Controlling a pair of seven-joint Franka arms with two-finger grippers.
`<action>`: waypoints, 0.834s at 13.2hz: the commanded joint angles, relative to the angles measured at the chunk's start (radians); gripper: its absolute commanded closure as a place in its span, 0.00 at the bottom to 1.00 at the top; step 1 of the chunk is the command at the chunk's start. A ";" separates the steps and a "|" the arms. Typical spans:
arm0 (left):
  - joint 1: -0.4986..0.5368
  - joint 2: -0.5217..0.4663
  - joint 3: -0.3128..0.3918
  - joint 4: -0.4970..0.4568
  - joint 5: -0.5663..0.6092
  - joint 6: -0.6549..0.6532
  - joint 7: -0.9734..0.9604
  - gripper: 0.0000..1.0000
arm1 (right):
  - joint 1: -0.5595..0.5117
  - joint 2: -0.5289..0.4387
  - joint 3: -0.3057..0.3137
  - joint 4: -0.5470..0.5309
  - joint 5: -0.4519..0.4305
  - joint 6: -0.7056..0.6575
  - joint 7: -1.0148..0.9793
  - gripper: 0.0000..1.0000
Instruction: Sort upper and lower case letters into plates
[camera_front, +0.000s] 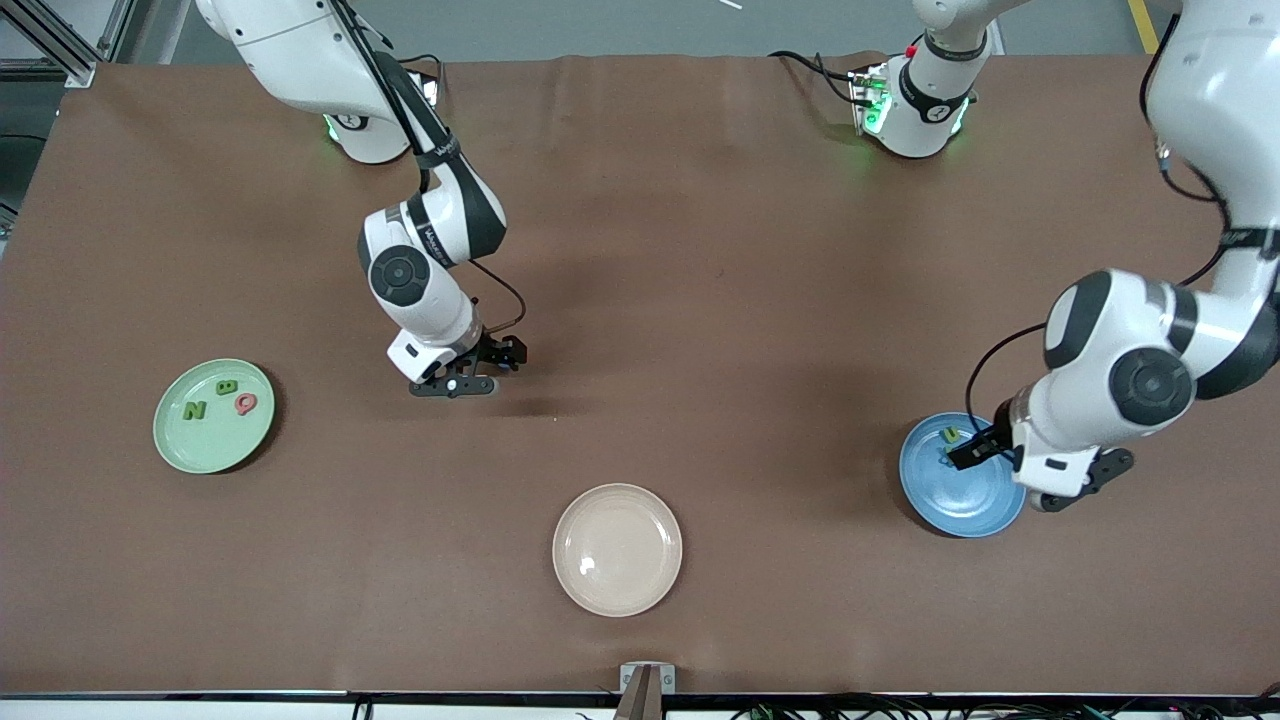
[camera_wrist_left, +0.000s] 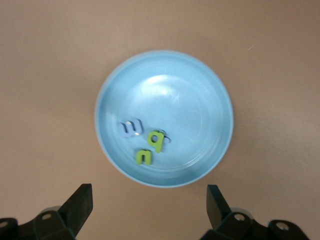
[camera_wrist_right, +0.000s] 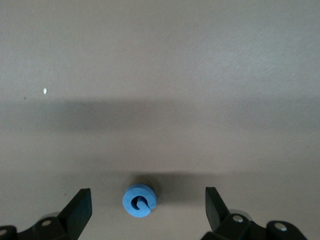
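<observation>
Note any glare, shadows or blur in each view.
Front view: white glare spot on the round cream-beige plate, soft arm shadows on the brown table. Left wrist view: bright sheen inside the round blue plate. Right wrist view: broad dark shadow band across the table above the small blue foam letter.

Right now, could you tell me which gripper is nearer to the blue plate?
Left. The left gripper hangs open directly over the blue plate; the right gripper is open over a blue letter on the bare table, toward the green plate.
</observation>
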 joint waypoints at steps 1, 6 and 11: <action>0.005 -0.142 0.001 0.019 -0.002 -0.117 0.163 0.00 | 0.025 0.007 -0.010 -0.020 0.009 0.030 0.019 0.00; 0.008 -0.281 -0.012 0.113 -0.109 -0.293 0.398 0.00 | 0.037 0.026 -0.009 -0.049 0.009 0.080 0.033 0.03; -0.177 -0.455 0.290 0.101 -0.319 -0.376 0.654 0.00 | 0.048 0.052 -0.009 -0.047 0.011 0.105 0.034 0.22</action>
